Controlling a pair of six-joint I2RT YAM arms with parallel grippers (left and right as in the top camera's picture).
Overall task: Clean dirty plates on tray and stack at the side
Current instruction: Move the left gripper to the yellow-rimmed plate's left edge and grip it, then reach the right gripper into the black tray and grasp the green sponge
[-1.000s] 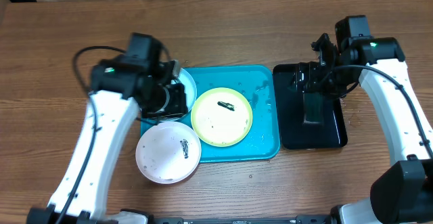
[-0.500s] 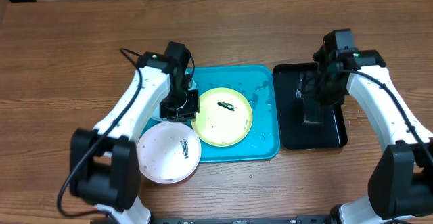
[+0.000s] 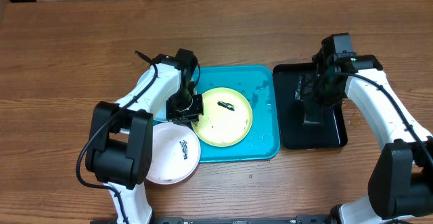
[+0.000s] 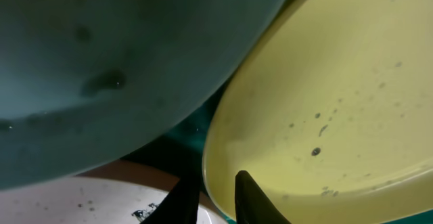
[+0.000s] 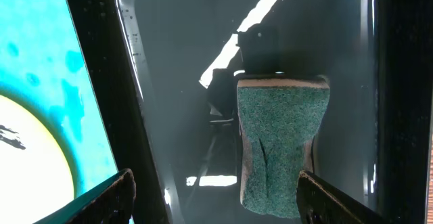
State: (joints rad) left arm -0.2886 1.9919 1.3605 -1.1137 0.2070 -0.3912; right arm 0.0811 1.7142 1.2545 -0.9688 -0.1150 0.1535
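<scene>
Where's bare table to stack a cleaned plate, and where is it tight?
Bare wood runs behind the turquoise tray and black tray, and in front of them right of the white plate. Crowded: the tray's left end, where left claw, yellow-green plate and white plate cluster.

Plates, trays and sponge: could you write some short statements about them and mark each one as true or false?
1. The yellow-green plate lies on the turquoise tray. True.
2. The white plate lies wholly inside the turquoise tray. False: it sticks out over the tray's near left corner onto the table.
3. The sponge lies in the black tray. True.
4. The right jaws are shut on the sponge. False: they stand wide open above it.
5. The yellow-green plate is clean. False: a dark smear marks it.
</scene>
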